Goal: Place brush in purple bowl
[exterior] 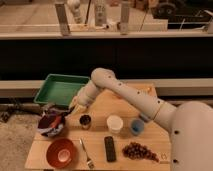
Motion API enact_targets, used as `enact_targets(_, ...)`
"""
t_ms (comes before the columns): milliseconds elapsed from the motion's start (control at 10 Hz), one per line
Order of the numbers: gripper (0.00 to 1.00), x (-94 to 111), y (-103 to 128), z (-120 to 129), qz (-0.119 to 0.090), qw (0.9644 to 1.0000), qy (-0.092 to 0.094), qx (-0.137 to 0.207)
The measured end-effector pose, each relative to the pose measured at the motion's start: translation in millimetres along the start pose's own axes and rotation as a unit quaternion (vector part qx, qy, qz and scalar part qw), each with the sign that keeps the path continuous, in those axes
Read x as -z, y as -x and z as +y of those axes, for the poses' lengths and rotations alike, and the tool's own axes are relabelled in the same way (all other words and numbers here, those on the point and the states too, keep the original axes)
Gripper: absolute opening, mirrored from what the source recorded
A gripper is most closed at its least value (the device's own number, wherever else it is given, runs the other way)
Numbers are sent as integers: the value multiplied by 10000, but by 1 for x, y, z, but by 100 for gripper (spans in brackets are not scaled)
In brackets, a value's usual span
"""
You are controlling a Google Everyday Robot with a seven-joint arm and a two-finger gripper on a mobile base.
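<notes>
The purple bowl sits at the left edge of the wooden table, below the green tray. My gripper is low over the bowl's right rim, with the arm reaching in from the right. It is shut on the brush, whose dark head hangs over the bowl's inside. The brush is partly hidden by the fingers and blends with the dark bowl.
The green tray stands at the back left. A small dark cup, a white cup and a blue cup stand mid-table. An orange bowl, a silver fork, a black remote and grapes lie along the front.
</notes>
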State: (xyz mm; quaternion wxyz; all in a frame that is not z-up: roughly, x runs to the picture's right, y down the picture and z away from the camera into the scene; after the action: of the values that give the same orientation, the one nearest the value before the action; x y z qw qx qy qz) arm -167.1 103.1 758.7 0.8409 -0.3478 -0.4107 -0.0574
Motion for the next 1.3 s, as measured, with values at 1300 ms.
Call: enact_targets(1300,39,-54,-13,10,636,9962,563,175)
